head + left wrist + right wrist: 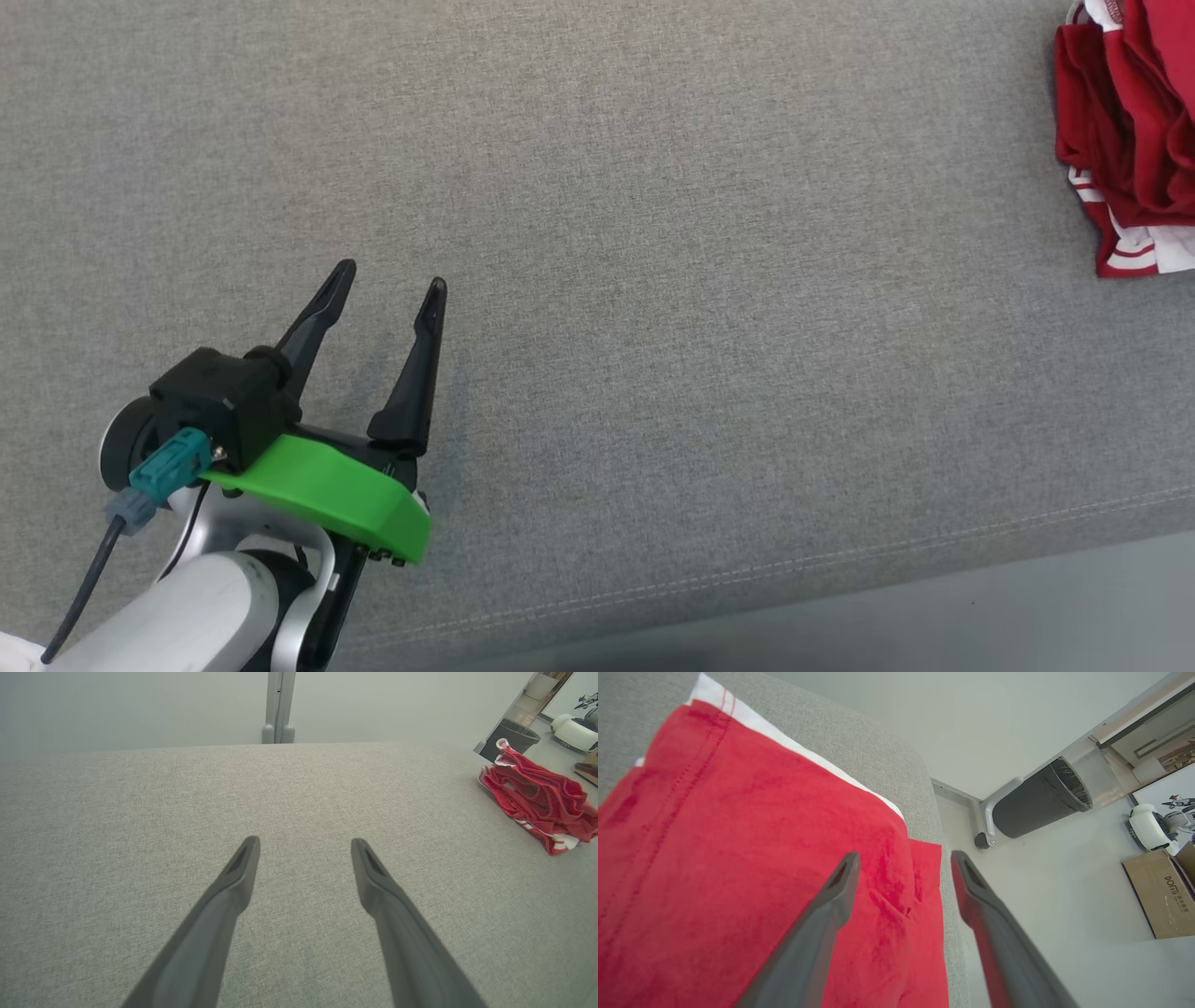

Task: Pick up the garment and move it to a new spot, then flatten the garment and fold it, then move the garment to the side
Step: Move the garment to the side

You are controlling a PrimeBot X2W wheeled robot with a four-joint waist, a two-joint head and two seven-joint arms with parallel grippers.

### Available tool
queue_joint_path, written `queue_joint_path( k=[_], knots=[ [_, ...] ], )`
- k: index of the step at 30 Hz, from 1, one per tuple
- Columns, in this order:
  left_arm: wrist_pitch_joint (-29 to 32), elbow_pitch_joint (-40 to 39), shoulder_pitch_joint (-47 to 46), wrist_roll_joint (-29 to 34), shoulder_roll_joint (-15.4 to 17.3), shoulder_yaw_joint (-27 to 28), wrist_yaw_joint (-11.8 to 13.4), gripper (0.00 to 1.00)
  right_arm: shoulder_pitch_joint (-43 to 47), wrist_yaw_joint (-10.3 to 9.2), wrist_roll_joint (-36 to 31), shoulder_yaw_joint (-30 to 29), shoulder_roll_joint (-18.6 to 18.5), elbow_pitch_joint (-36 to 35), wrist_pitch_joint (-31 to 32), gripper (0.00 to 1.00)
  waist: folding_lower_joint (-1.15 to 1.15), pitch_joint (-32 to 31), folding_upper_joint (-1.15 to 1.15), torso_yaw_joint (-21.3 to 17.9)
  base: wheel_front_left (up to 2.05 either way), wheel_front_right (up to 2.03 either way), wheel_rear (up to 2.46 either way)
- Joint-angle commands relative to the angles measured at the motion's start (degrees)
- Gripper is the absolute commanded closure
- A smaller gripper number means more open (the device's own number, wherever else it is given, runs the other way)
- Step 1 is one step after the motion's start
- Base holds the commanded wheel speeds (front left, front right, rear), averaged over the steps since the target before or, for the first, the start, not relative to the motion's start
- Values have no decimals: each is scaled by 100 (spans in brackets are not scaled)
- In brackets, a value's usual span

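Two open hands; red garment point(1120, 121) at the bench's point(700, 280) right edge.
Left hand point(392, 275) empty, right hand point(904, 855) spread above it; side move seems done, fold looks rumpled.

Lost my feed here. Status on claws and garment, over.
Left claw open over grey cushion. Right claw open, just above red garment, bunched at cushion's right edge. No obstruction seen.
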Motion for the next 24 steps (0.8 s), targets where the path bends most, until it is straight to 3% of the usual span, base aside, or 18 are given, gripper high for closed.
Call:
queue_joint_path(
  k=[1, 9, 16, 24],
  knots=[
    [7, -19, -69, 58, 45, 13, 37, 0, 22, -10, -21, -21, 22, 29, -44, 0, 0, -3, 0, -12, 0, 0, 0],
    [-137, 157, -84, -57, -102, 57, -70, 0, 54, -10, 62, -160, 131, -148, -95, 0, 0, -211, 0, -144, 0, 0, 0],
    [-496, 581, 31, -318, -405, 177, -323, 0, -123, -10, -188, -312, 265, -604, -94, 0, 0, -730, 0, -182, 0, 0, 0],
    [-925, 1127, 294, -616, -646, 316, -571, 0, 300, -10, -240, -1180, 753, -941, -94, 0, 0, -1449, 0, -67, 0, 0, 0]
  ],
)
